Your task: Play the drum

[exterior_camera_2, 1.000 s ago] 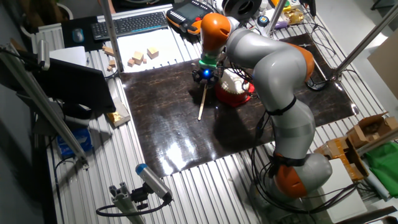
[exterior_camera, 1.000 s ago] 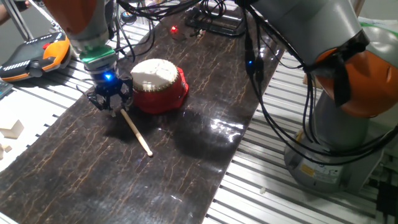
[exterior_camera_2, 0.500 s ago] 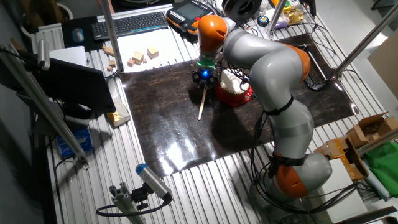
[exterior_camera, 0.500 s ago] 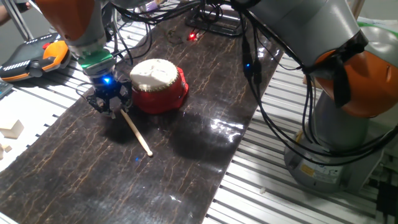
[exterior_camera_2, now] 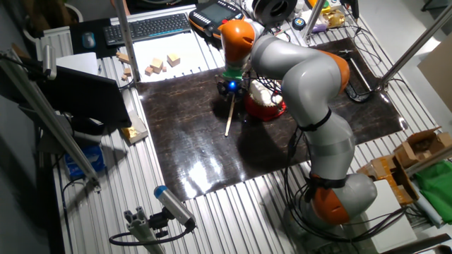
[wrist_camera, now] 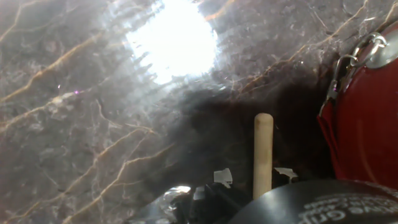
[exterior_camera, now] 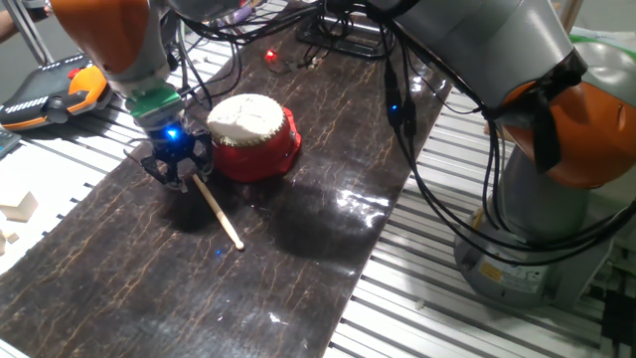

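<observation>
The drum [exterior_camera: 250, 117] has a glossy red body and a cream skin, and stands on the dark marbled mat [exterior_camera: 179, 298]; it also shows as the drum [exterior_camera_2: 267, 100] and, at the right edge of the hand view, as the red drum [wrist_camera: 367, 124]. A thin pale stick [exterior_camera: 220, 215] lies flat on the mat just left of it. My gripper [exterior_camera: 179, 171] hangs low over the stick's upper end, beside the drum. In the hand view the stick [wrist_camera: 262, 149] runs between the two fingertips of the gripper [wrist_camera: 254, 179], which stand apart on either side of it. From the other side, the gripper [exterior_camera_2: 232, 87] sits above the stick [exterior_camera_2: 229, 120].
Small wooden blocks [exterior_camera: 18, 207] lie off the mat's left edge, seen also as blocks [exterior_camera_2: 159, 65]. An orange-black handset [exterior_camera: 50, 89] and a keyboard [exterior_camera_2: 148, 27] sit behind. Cables [exterior_camera: 338, 35] cross the mat's far end. The arm's base [exterior_camera: 537, 219] stands at the right.
The gripper has sunk a little lower over the stick's upper end. Stick and drum have stayed where they were.
</observation>
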`<state>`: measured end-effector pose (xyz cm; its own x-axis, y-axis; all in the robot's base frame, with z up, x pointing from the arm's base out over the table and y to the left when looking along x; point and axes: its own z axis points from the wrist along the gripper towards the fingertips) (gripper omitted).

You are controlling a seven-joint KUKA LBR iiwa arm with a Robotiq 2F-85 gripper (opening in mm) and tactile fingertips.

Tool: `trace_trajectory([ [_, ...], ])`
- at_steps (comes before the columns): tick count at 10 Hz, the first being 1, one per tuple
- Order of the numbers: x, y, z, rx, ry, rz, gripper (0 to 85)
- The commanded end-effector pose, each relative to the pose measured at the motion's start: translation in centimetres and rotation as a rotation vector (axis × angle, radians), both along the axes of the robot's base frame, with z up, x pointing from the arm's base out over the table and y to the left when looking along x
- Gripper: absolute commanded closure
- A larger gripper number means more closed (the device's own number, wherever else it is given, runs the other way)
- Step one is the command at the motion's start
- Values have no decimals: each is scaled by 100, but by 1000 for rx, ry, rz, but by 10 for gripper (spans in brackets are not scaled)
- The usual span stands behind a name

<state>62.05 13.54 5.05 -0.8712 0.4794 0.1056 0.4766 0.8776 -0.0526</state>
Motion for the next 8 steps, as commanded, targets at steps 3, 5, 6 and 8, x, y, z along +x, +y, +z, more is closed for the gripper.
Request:
trace_trajectory([
  [3, -36, -14, -64, -22, -10, 15, 440],
  [5, -38, -64, -91, -23, -11, 29, 440],
  [6, -41, -80, -106, -15, -10, 29, 440],
  [8, -42, -84, -113, -12, -2, 28, 450],
])
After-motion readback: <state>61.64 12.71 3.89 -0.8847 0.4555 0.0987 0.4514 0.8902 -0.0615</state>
